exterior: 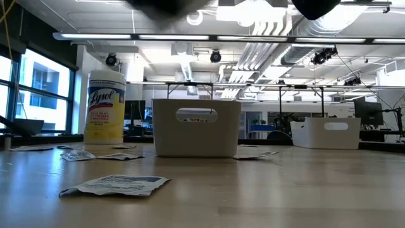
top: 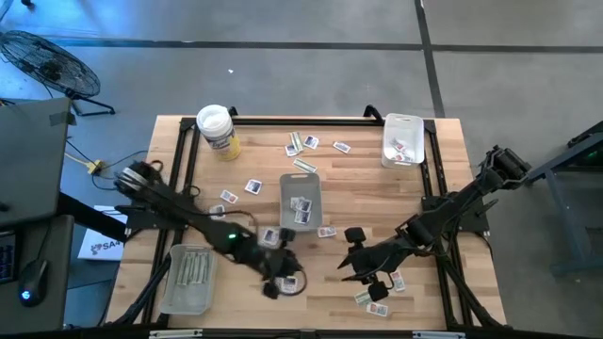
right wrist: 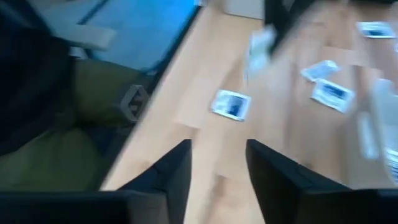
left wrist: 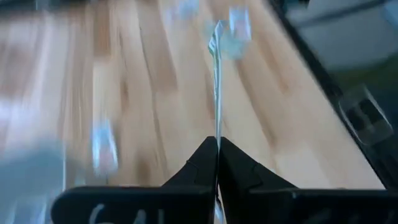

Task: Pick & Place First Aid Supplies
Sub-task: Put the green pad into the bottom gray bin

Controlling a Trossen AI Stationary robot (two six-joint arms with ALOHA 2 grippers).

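- The wooden table (top: 415, 311) carries both dark arms, three clear trays and scattered first aid packets.
- The left arm reaches from the left edge toward the front middle; the left gripper (left wrist: 217, 163) has its fingers pressed together on a thin packet (left wrist: 217, 74), which stands edge-on between them, above the boards.
- The right arm comes in from the right edge; the right gripper (right wrist: 217, 163) hovers over bare wood near the front with its fingers apart and nothing between them.
- One tray (top: 301, 201) sits at the table's middle with packets in it, another tray (top: 403, 139) at the back right corner, a third tray (top: 187, 279) at the front left.
- A white-lidded tub (top: 218, 131) with a yellow label stands at the back left.
- Loose packets (top: 303, 143) lie near the back edge, others (top: 377, 301) just beside the right gripper, and one (right wrist: 231, 104) lies flat ahead of it.
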